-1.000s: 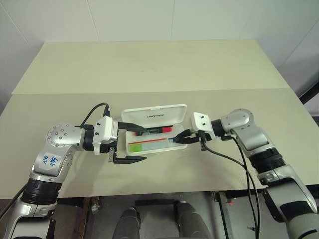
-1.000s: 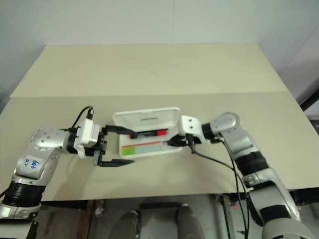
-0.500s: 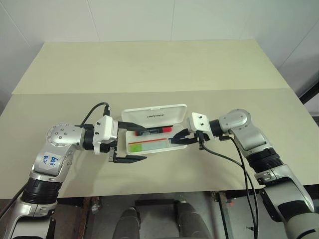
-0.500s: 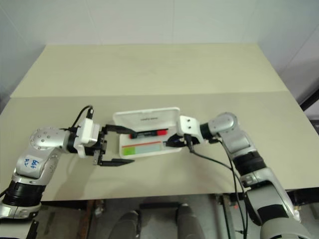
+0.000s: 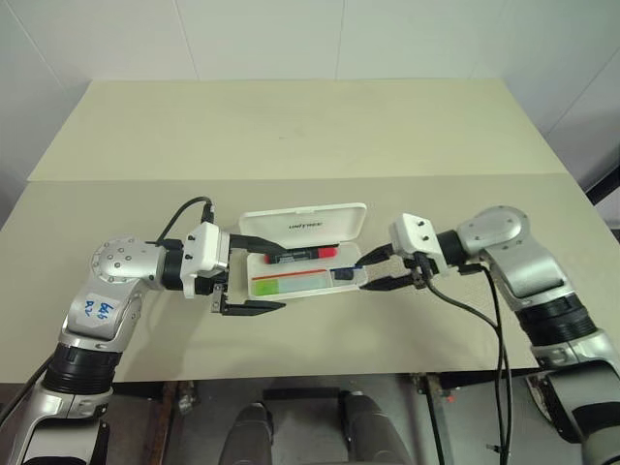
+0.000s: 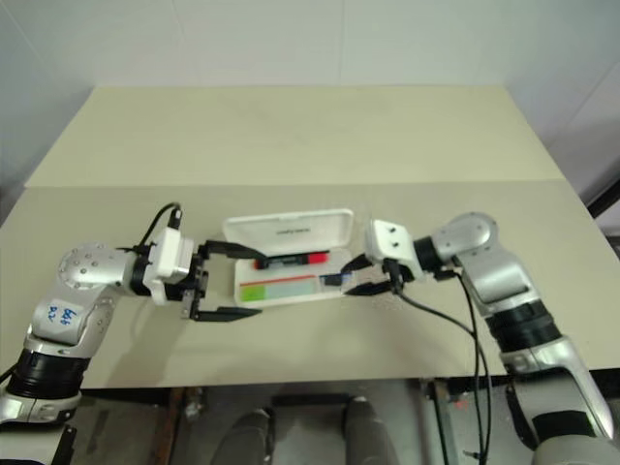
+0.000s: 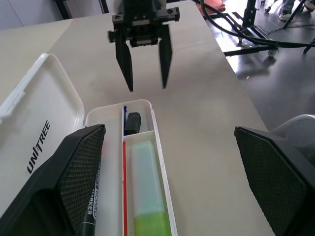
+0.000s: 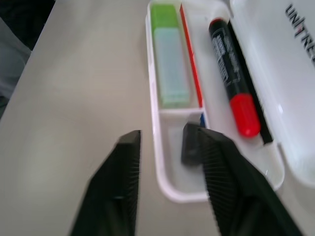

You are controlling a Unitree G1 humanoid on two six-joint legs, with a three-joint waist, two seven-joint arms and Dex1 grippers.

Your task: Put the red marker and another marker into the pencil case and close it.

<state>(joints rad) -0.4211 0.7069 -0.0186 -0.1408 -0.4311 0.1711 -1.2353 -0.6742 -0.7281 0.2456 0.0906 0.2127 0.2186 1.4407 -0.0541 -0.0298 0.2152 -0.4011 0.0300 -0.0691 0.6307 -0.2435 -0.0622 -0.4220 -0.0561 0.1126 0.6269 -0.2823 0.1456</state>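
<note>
The pencil case (image 5: 339, 218) lies open mid-table, its lid tilted up at the back. The red marker (image 5: 310, 254) rests in the tray's rear slot. Another marker (image 5: 291, 285), pale with a green cap, lies in the front slot. A small black block (image 5: 343, 275) sits at the tray's right end. My left gripper (image 5: 279, 280) is open at the case's left end, one finger over the rear slot and the other in front of the tray. My right gripper (image 5: 364, 274) hangs open just off the tray's right end, holding nothing; in its wrist view the red marker (image 8: 234, 93) lies beyond its fingers.
The beige table (image 5: 291, 145) has a seam running across behind the case and bare surface all round it. Its front edge (image 5: 320, 373) is close below both arms. A black cable (image 5: 484, 320) hangs from the right wrist.
My right gripper has opened and drawn back to the right, off the tray's right end. The left gripper and both markers have stayed put.
</note>
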